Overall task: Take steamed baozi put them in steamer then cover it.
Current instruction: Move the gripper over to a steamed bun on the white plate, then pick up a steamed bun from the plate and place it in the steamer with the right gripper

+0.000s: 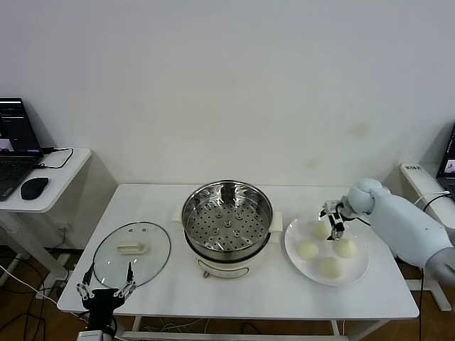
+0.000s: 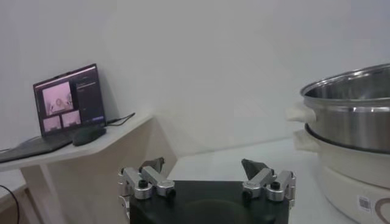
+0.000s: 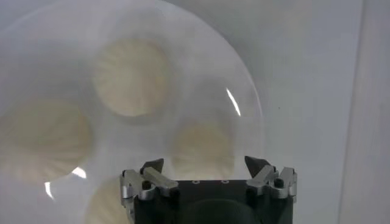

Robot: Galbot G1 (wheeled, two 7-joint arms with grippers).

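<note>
The steamer (image 1: 227, 217), a shiny perforated basket on a cream pot base, stands empty at the table's middle; it also shows in the left wrist view (image 2: 352, 109). The glass cover (image 1: 149, 259) lies flat on the table left of it. Four pale baozi lie on a white plate (image 1: 291, 240) at the right: a back one (image 1: 320, 230), a left one (image 1: 307, 249), a right one (image 1: 345, 248) and a front one (image 1: 330, 267). My right gripper (image 1: 333, 221) hangs open just above the back baozi (image 3: 201, 146), fingers either side (image 3: 204, 168). My left gripper (image 1: 106, 290) is open and empty at the front left edge (image 2: 204, 170).
A side desk at the far left holds a laptop (image 1: 14, 145) and a mouse (image 1: 34, 187); both show in the left wrist view, the laptop (image 2: 67, 100) behind the gripper. The plate fills most of the right wrist view (image 3: 201, 55).
</note>
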